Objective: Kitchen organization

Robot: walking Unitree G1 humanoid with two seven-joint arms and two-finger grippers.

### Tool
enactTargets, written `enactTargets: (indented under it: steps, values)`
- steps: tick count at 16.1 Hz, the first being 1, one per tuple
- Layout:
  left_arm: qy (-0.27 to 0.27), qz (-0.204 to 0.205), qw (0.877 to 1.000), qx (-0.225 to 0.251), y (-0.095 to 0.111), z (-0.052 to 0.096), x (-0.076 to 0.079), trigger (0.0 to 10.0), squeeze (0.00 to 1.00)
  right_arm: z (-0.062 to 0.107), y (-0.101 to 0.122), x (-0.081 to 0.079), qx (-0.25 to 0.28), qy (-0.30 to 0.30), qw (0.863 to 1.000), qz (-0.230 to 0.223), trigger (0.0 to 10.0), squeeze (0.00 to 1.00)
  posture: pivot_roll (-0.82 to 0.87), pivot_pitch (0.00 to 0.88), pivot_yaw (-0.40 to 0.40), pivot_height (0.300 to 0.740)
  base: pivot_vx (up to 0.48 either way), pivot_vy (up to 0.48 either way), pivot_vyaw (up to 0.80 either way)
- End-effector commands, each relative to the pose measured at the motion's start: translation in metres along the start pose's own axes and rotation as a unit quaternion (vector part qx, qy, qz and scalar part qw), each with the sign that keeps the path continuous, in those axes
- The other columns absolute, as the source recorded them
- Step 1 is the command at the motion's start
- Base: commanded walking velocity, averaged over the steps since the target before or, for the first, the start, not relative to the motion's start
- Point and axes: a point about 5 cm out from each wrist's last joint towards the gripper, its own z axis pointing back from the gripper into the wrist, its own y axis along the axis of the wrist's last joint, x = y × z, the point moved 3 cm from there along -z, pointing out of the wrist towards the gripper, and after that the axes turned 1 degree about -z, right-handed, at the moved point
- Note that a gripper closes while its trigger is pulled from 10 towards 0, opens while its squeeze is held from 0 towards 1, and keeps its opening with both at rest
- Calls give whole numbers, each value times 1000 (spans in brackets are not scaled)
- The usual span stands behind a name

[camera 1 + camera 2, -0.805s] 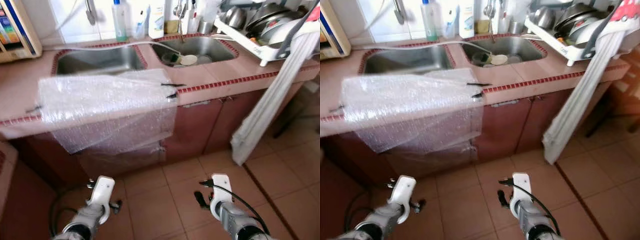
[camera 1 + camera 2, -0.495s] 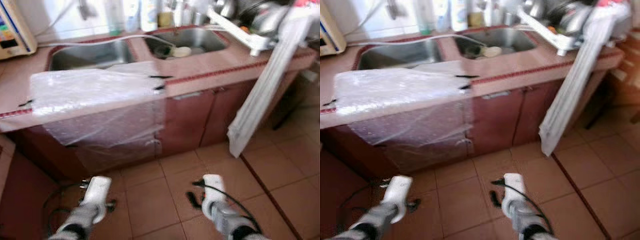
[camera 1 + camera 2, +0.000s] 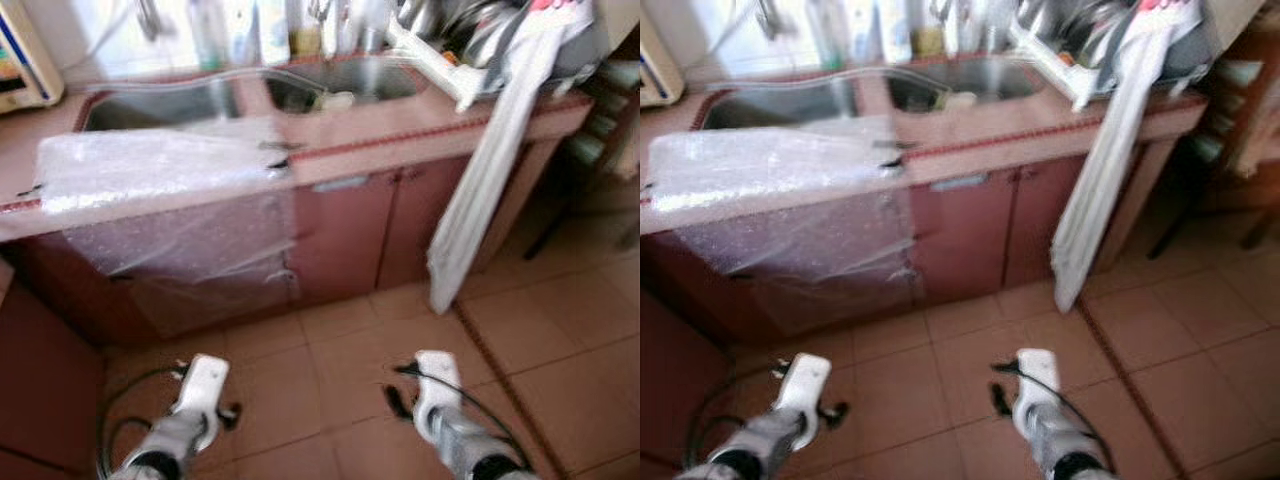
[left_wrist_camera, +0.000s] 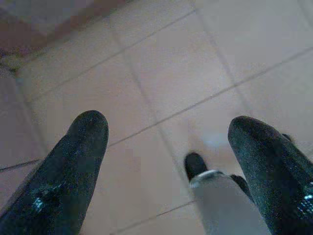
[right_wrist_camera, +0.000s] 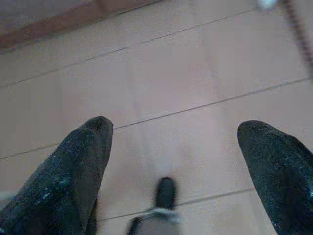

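Work looks barely begun: we hang both jaws wide and empty over the floor [image 3: 320, 390], dishes still in the far sink [image 3: 340, 85], wrap [image 3: 165, 165] draping the counter [image 3: 430, 125].

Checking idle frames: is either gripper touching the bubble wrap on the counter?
Apart. The left eye view shows the left gripper and right gripper above the floor tiles, well below the bubble wrap.

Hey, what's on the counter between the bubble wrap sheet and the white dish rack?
In the left eye view, bare pink countertop runs along the front edge between the bubble wrap and the dish rack. Behind it sits the right-hand sink basin, holding some dishes.
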Motion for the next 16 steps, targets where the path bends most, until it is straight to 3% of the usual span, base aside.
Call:
enactTargets:
  steps: [1, 4, 10, 14, 16]
  values:
    - [15, -2, 1000, -6, -3, 2, -13, 10000, 0, -1, -1, -13, -2, 14, 1000, 1, 10000, 0, -45, 72, 31, 740, 0, -341, 0]
    - [19, 3, 1000, -1, -2, 2, -13, 10000, 0, -1, -1, -12, -2, 12, 1000, 1, 10000, 0, -45, 73, 31, 740, 0, -190, 0]
    - [48, -39, 998, 3, 1, 2, -21, 10000, 0, -1, 1, -12, 3, 12, 1000, 10, 10000, 0, -50, 69, 28, 740, 0, 0, 0]
    - [54, -37, 998, 16, 8, 2, -22, 10000, 0, -1, 0, -10, -1, 9, 1000, 5, 10000, 0, -45, 73, 20, 740, 0, 0, -800]
    - [55, -18, 997, 47, 23, 3, -25, 10000, 0, -1, -1, -9, -3, 9, 1000, 6, 10000, 0, -41, 74, 15, 740, 0, 0, -800]
